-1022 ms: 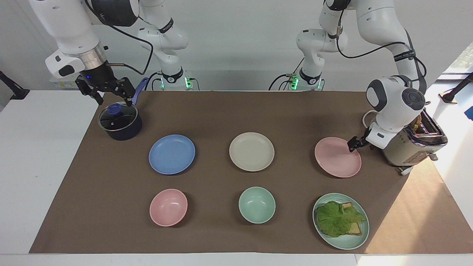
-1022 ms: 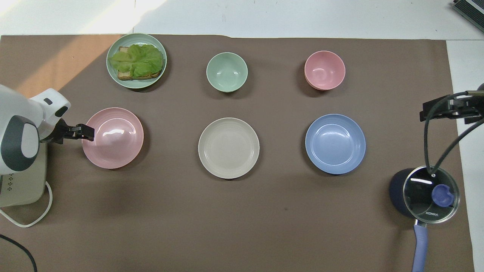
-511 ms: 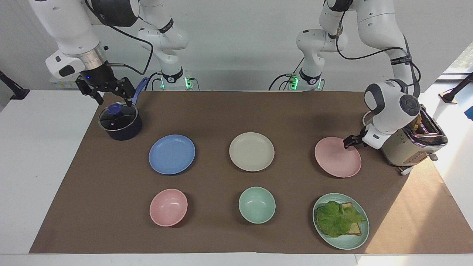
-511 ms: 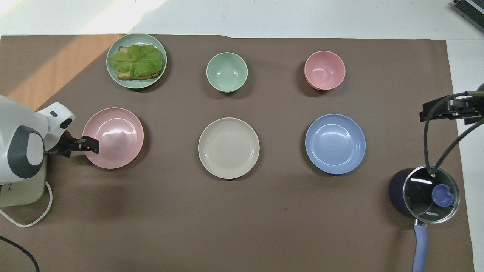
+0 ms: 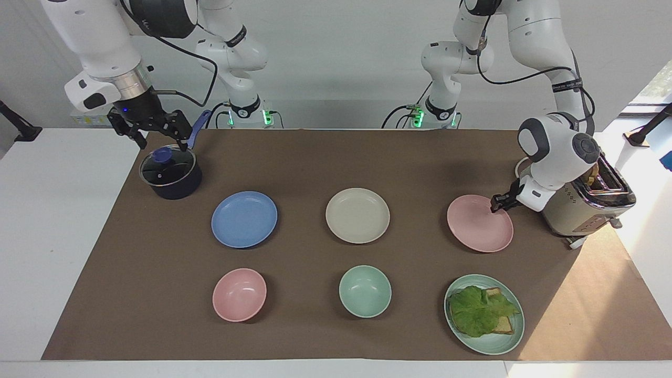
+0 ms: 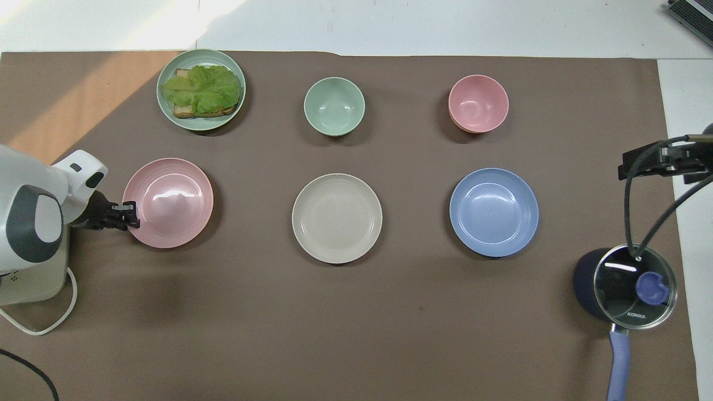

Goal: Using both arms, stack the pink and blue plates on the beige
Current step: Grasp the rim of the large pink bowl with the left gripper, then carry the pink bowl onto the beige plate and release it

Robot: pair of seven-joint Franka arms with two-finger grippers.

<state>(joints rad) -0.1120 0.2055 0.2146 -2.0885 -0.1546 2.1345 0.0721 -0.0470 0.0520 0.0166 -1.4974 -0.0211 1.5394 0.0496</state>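
Three plates lie in a row across the middle of the brown mat (image 5: 157,273) on the surface: the blue plate (image 5: 244,219) toward the right arm's end, the beige plate (image 5: 357,215) in the middle, and the pink plate (image 5: 478,226) toward the left arm's end.

A second ago the left hand (image 5: 497,205) hung at the pink plate's rim with its fingers apart. Now it sits lower on that rim with the fingers drawn together, clamped on the edge. In the overhead view the pink plate has crept a touch toward the beige plate. Nothing else has moved.

The pink plate is round, so it has no long axis. It lies flat and face up. The left hand grips the part of its rim that is nearest the toaster (image 5: 588,210) and slightly nearer to the robots, so the plate spreads out from the fingertips toward the middle of the surface.

The right arm waits. The right hand (image 5: 152,137), its fingers spread apart, hangs high up, off to the side of the lidded dark pot (image 5: 170,176) away from its handle, well apart from the blue plate.
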